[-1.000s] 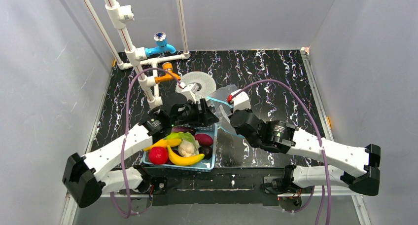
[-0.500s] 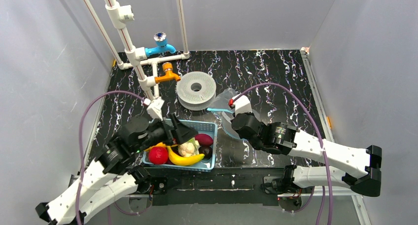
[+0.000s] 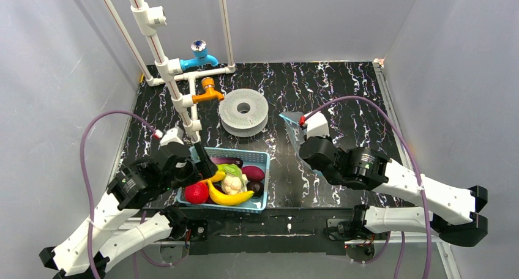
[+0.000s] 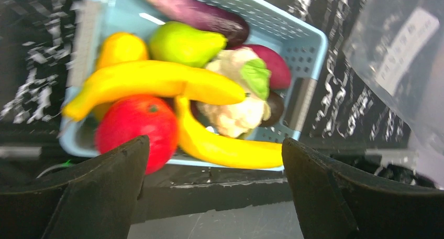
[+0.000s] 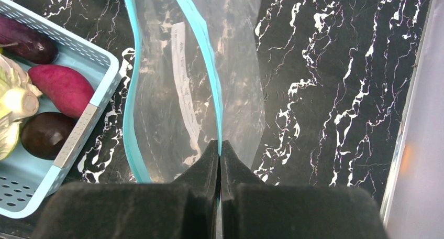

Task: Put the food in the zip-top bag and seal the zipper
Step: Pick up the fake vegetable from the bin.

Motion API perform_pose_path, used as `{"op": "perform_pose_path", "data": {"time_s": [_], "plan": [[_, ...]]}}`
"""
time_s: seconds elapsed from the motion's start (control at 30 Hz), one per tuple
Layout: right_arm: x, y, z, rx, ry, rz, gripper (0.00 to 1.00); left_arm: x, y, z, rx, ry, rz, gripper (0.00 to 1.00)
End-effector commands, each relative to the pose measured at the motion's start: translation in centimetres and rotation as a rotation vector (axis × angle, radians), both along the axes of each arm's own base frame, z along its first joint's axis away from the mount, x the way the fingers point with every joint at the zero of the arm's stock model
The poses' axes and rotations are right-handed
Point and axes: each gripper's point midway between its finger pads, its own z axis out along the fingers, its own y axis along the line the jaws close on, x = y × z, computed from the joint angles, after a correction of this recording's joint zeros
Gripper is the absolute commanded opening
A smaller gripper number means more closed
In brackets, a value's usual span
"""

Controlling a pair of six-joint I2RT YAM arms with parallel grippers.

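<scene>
The zip-top bag (image 5: pixel 178 92) hung in the upper middle of the right wrist view, mouth gaping and nothing inside. Its zipper (image 5: pixel 215 92) was pinched in the clenched right claw (image 5: pixel 220 146). Within the last second the left claw (image 4: pixel 213 144) had left the bag's mouth, swung back to the lower left of the overhead view and spread wide. It hovered released above the basket (image 4: pixel 309 40), grasping nothing. The right arm had meanwhile carried the bag a little to the right. That suggested the mouth was ready and the first pick was due (a judgement only).

All the food was in the basket at the lower centre of the desk (image 3: pixel 343 95): bananas (image 4: pixel 157 82), apple (image 4: pixel 136 129), cauliflower (image 4: pixel 235 102), eggplant (image 4: pixel 199 16), a green piece (image 4: pixel 183 42) and a maroon piece (image 4: pixel 280 71).
</scene>
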Motion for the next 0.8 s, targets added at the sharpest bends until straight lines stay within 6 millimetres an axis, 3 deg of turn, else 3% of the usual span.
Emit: {"op": "perform_pose_path", "data": {"time_s": [0.0,0.17,0.27,0.5,0.77], "plan": [[1.0,2.4,-0.5,-0.025,-0.015,0.023,0.01,-2.3,4.8,-1.9,0.13,0.112,0.219,0.98],[0.8,5.8,-1.1,0.039,0.02,0.117,0.01,-3.8,5.1,-3.8,0.155,0.263,0.37,0.98],[0.6,6.8,-1.0,0.077,0.024,0.153,0.01,-4.1,4.6,-4.7,0.138,0.311,0.432,0.98],[-0.2,6.4,-1.1,0.124,0.039,0.165,0.01,-1.8,1.3,-6.4,-0.019,0.237,0.366,0.98],[-1.0,6.4,-0.1,0.205,0.05,0.187,0.01,-2.5,2.5,-8.5,0.019,0.289,0.49,0.98]]}}
